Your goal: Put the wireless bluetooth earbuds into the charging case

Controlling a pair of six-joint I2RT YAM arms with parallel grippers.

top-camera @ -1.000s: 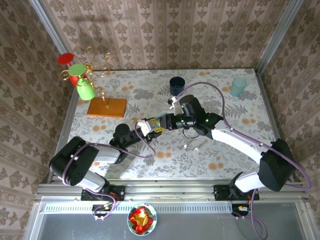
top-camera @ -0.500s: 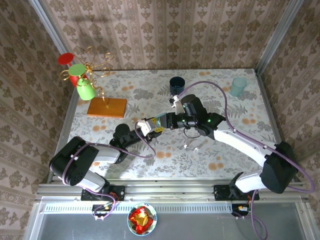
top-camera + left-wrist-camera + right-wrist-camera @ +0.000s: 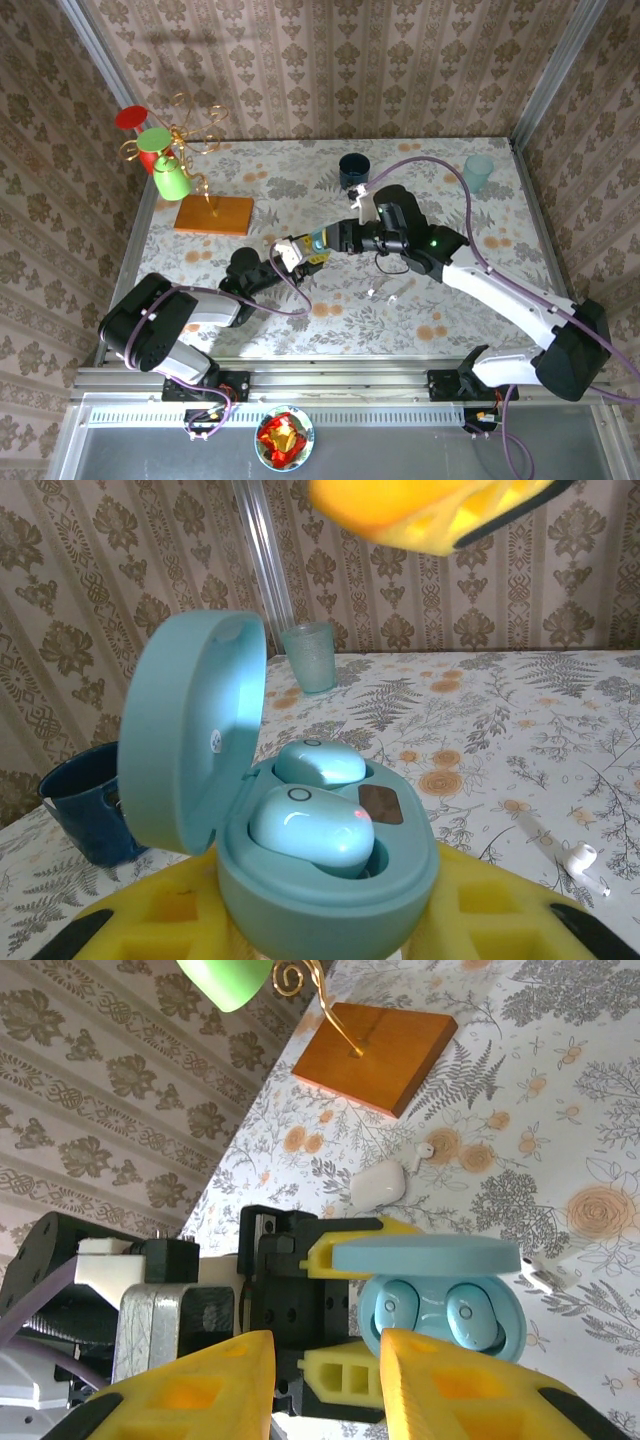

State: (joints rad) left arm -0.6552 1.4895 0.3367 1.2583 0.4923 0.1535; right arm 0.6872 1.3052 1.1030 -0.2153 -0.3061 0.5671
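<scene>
Two pale blue earbuds (image 3: 310, 825) sit in the open charging case (image 3: 330, 905), which the left gripper (image 3: 298, 250) clamps above the middle of the table (image 3: 400, 330). Right gripper (image 3: 328, 1370) hovers close by, jaws slightly apart, empty.

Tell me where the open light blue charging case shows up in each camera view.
Top external: charging case at the centre, in the left hand.
Left wrist: charging case bottom centre, open.
Right wrist: charging case lower right of centre.
Shared landmark: the left hand gripping it.
</scene>
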